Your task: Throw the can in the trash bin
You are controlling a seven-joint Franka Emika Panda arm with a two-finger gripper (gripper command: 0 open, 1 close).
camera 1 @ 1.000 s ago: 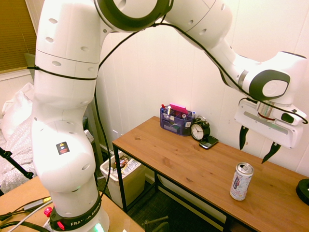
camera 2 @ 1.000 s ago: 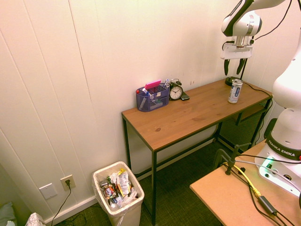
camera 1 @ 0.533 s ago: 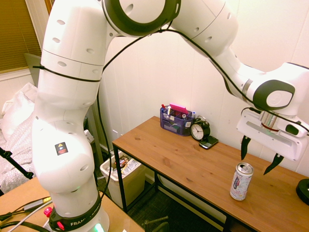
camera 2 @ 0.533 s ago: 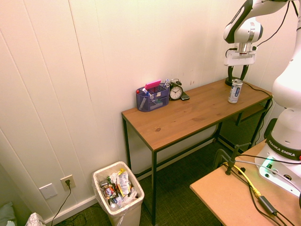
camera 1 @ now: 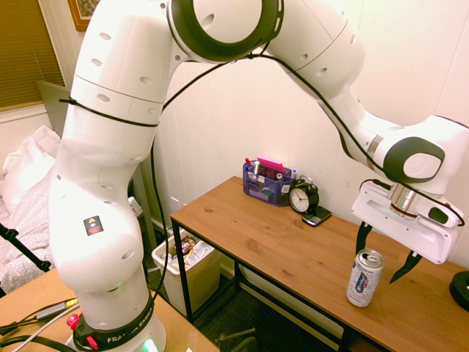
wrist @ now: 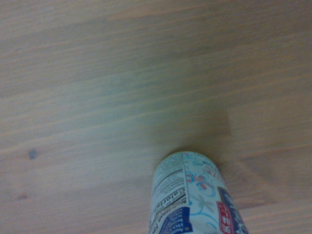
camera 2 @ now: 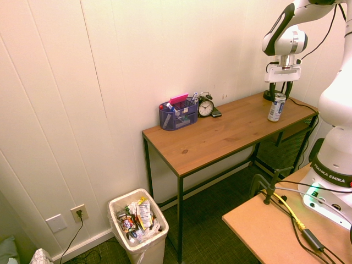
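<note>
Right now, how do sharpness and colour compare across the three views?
First exterior view: warm yellowish cast, wide-angle bulge on the arm, slim white-silver drink can sharp. Second exterior view: even light, the can small but clear. Wrist view: soft focus, greenish-grey tint on the wooden tabletop, can label barely readable.

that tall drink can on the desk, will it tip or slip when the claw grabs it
The can is slim, tall and upright on the wooden desk, so an off-centre nudge could probably tip it, and it would roll. Its smooth printed wall may be slippery and thin enough to dent. The open claw straddles its top, which favours a centred squeeze.
</note>
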